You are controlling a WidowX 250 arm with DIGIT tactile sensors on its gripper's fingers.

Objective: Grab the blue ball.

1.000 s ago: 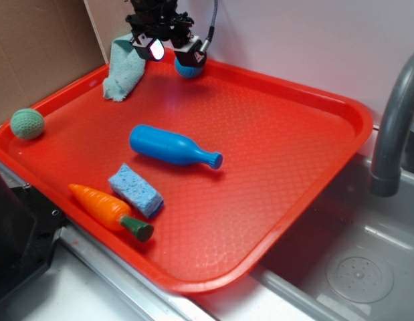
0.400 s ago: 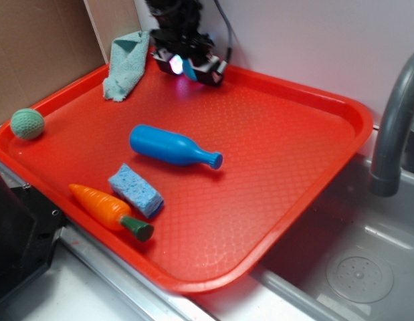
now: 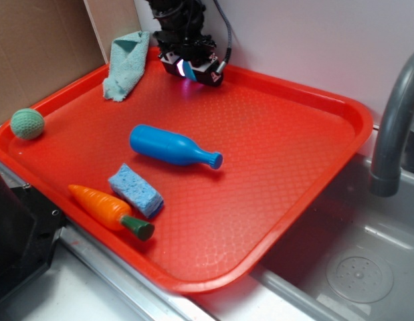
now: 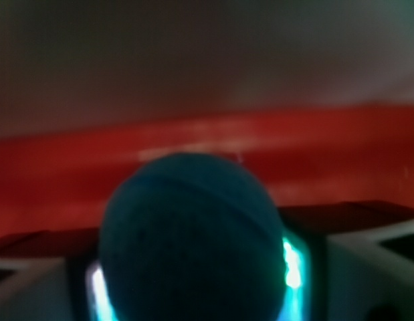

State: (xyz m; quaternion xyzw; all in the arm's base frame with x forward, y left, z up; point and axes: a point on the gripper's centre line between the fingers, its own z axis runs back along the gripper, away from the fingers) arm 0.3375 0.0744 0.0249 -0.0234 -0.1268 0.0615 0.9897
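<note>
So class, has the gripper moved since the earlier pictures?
Yes. The gripper has shifted right, away from the towel, and dropped lower around the blue ball.

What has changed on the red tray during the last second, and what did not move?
The hand came down at the tray's far edge around the blue ball, which now sits between its fingers; whether they grip it is unclear. The blue bottle, sponge, carrot, green ball and towel stayed.
</note>
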